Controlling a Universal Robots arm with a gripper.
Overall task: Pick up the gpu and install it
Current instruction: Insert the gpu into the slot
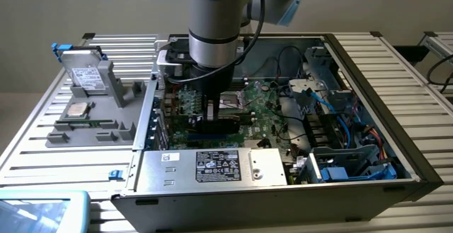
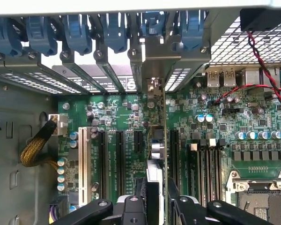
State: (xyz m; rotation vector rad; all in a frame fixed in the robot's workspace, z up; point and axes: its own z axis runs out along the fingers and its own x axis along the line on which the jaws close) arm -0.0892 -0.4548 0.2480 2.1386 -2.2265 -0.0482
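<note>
Pincer grips the gpu upright inside the open computer case.

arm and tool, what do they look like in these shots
The arm is a silver-grey cylinder with pale blue joint caps, and a black cable runs down beside it. Its lower end narrows to a black wrist. The tool is black, with angular linkage bars fastened by round silver screws.

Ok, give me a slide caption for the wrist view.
Claw grips the gpu upright at the motherboard expansion slots inside the case.
</note>
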